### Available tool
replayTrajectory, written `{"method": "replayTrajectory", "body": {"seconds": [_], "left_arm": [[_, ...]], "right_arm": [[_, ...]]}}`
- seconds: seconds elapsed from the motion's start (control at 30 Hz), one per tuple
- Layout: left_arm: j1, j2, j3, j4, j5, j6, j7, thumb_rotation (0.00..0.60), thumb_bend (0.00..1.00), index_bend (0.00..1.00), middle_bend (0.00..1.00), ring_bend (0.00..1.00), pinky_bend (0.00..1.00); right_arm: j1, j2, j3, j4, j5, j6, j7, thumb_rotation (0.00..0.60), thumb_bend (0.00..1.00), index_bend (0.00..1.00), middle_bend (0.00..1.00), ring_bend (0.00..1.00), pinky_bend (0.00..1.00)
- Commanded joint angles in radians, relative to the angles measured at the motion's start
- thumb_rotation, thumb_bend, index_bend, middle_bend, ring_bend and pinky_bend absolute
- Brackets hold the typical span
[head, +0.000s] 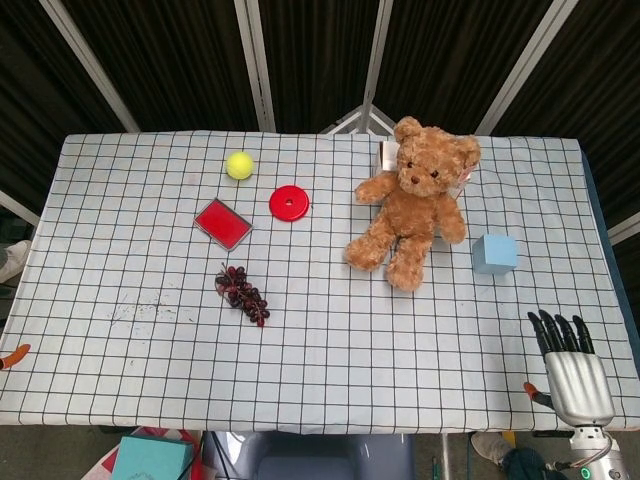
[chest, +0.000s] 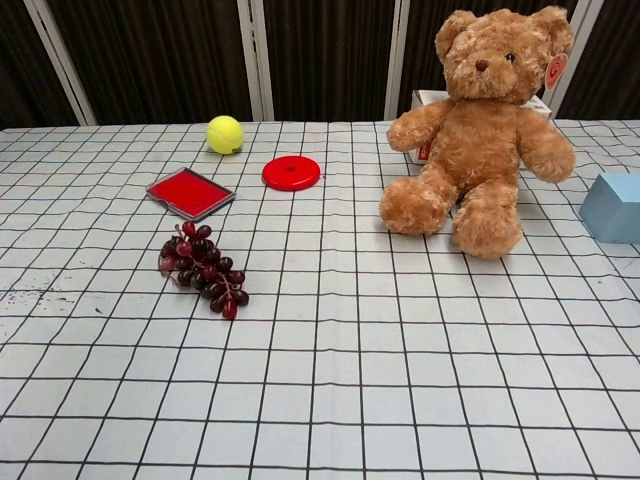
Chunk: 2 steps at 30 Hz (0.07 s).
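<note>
My right hand (head: 567, 372) hangs over the near right corner of the table, fingers stretched out and holding nothing. It is well clear of the light blue cube (head: 494, 253) (chest: 612, 207), the nearest object, which stands beside the brown teddy bear (head: 412, 205) (chest: 480, 130). Of my left hand only an orange fingertip (head: 16, 354) shows at the left edge of the head view, beyond the table. The chest view shows neither hand.
On the checked tablecloth (head: 400, 340) lie a yellow ball (head: 239, 165), a red disc (head: 288, 203), a flat red tin (head: 223, 222) and dark grapes (head: 242, 293). A white box (head: 386, 155) stands behind the bear. A teal box (head: 150, 460) sits below the near edge.
</note>
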Motion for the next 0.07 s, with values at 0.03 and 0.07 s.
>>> {"method": "replayTrajectory", "body": {"seconds": [0.03,0.07], "left_arm": [[0.001,0.0,0.002,0.0,0.007,0.005,-0.001,0.6,0.2,0.24,0.07,0.02,0.19],[0.002,0.0,0.002,0.0,0.011,0.007,-0.002,0.6,0.2,0.24,0.07,0.02,0.19]], "right_arm": [[-0.007,0.005,-0.008,0.007,-0.028,0.01,-0.001,0.6,0.15,0.05,0.09,0.09,0.0],[-0.009,0.008,-0.009,0.002,-0.034,0.011,0.012,0.6,0.15,0.05,0.09,0.09,0.0]]}}
